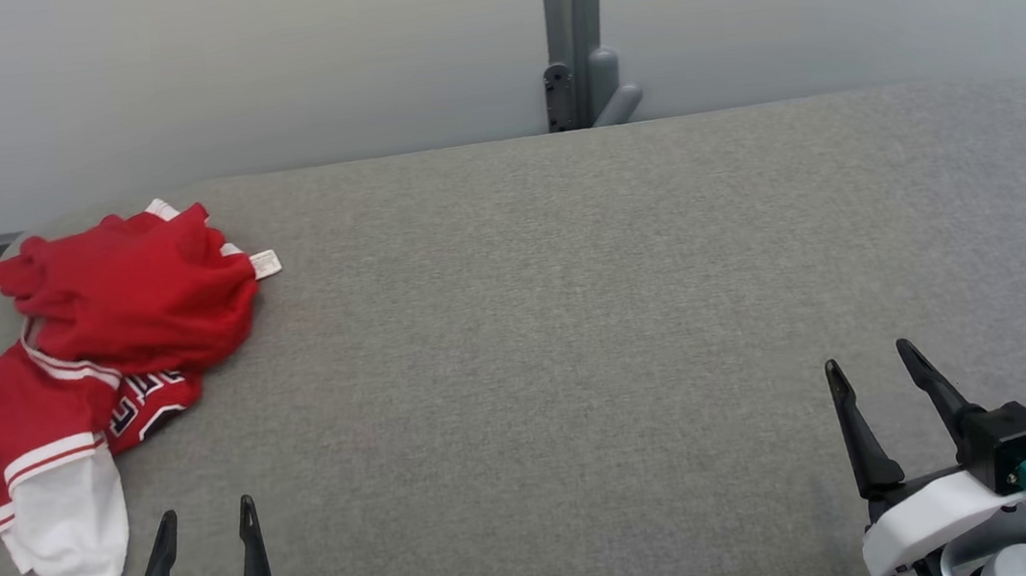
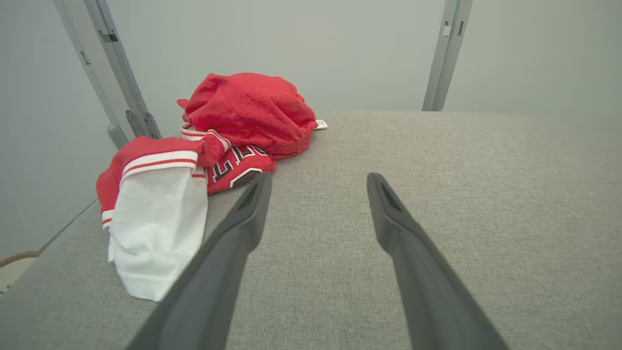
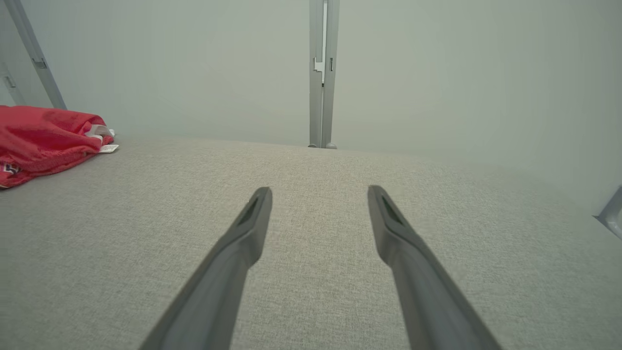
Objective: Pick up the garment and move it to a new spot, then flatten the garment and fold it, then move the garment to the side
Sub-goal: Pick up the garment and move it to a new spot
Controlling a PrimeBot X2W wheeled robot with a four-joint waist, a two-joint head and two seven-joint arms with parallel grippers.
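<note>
Two claws spread, empty: left gripper (image 1: pixel 208 506), right gripper (image 1: pixel 868 354). Garment (image 1: pixel 138 302) lettering (image 2: pixel 233 163) partly hidden, unreadable; white tag (image 1: pixel 266 264) illegible.

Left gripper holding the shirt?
No, the left gripper is open with nothing between its fingers, and the red and white shirt lies crumpled on the grey surface ahead and to its left.
</note>
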